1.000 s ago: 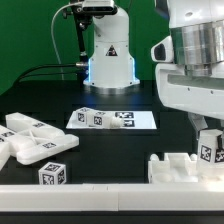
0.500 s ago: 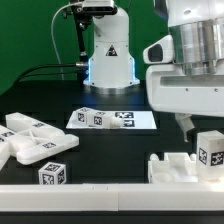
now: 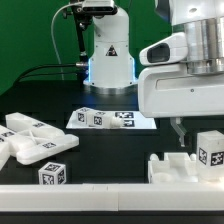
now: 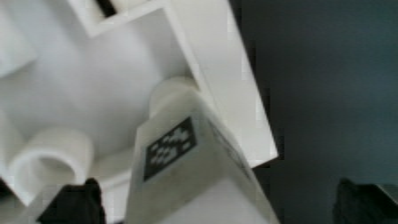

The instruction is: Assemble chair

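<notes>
One chunky white tagged plastic post (image 3: 208, 150) at the exterior view's four o'clock stands free; gripper (image 4: 222, 203) has sprung wide. Looks placed!

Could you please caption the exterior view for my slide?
Open hand hovers above a tagged white chair part; more chair pieces lie at the exterior view's left.
</notes>
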`<state>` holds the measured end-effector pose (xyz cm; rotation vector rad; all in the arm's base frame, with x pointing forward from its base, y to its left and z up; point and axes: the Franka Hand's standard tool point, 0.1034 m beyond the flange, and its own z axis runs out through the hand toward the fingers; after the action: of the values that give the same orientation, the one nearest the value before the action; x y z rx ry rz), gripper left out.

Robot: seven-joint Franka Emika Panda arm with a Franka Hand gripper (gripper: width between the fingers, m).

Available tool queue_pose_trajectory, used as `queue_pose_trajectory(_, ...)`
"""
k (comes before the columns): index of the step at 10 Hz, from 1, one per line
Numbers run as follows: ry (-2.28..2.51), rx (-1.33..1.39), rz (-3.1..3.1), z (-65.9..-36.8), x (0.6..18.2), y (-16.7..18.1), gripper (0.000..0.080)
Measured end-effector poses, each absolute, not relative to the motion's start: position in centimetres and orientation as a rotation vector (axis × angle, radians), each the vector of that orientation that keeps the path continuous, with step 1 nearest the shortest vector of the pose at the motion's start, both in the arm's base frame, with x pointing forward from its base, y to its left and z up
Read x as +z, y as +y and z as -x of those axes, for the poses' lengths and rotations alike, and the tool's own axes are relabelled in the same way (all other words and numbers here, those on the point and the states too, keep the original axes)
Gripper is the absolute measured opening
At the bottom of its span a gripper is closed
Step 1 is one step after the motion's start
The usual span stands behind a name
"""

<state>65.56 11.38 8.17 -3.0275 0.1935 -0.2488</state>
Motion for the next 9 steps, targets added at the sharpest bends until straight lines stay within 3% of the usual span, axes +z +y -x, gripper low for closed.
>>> queue_pose_trajectory(2,-0.261,-0.268,3.071,-65.61,8.11,10.84,0.0649)
queue_pose_trajectory(3,-0.181,-0.265,3.068,-65.59,8.10,10.93,0.0649)
queue_pose_trajectory(5,-0.179,-0.265,3.068,-65.60,8.09,10.89,0.0418)
queue_pose_trajectory(6,-0.022,-0.259,3.062,-65.58,8.09,10.99,0.0418)
queue_pose_trajectory(7,0.068,-0.255,3.056,-65.58,8.08,11.00,0.0282)
queue_pose_trajectory(9,0.308,-0.245,3.030,-65.58,8.07,10.88,0.0284)
